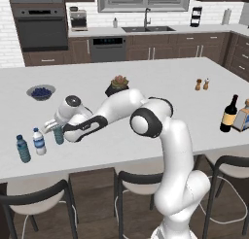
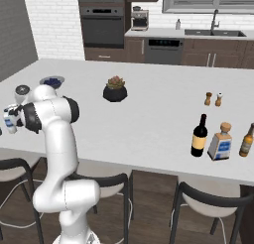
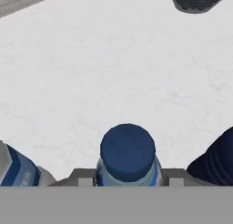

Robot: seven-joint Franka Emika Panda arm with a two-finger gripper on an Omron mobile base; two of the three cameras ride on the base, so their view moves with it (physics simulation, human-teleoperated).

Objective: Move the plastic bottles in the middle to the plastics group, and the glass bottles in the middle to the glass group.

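My gripper (image 1: pixel 56 130) reaches low over the left end of the white counter (image 1: pixel 146 73), shut on the teal-tinted plastic bottle (image 1: pixel 59 135). In the hand view its blue cap (image 3: pixel 127 150) sits between the two fingertips (image 3: pixel 83 176). I cannot tell whether the bottle rests on the counter or hangs just above it. Close to its left stand the blue-labelled white bottle and another teal bottle of the plastics group (image 1: pixel 23 148). Far right, the dark wine bottle (image 1: pixel 228 114) stands beside a squat pale-labelled bottle (image 1: pixel 241 117). The gripper (image 2: pixel 9 120) is at the left edge of the right base view.
A bowl of blueberries (image 1: pixel 41 92) lies behind the gripper. A potted plant (image 1: pixel 117 85) sits mid-counter and two shakers (image 1: pixel 202 84) stand toward the right. An amber bottle (image 2: pixel 246 140) is beside the squat one (image 2: pixel 221 141). Stools (image 1: pixel 36 204) line the near edge.
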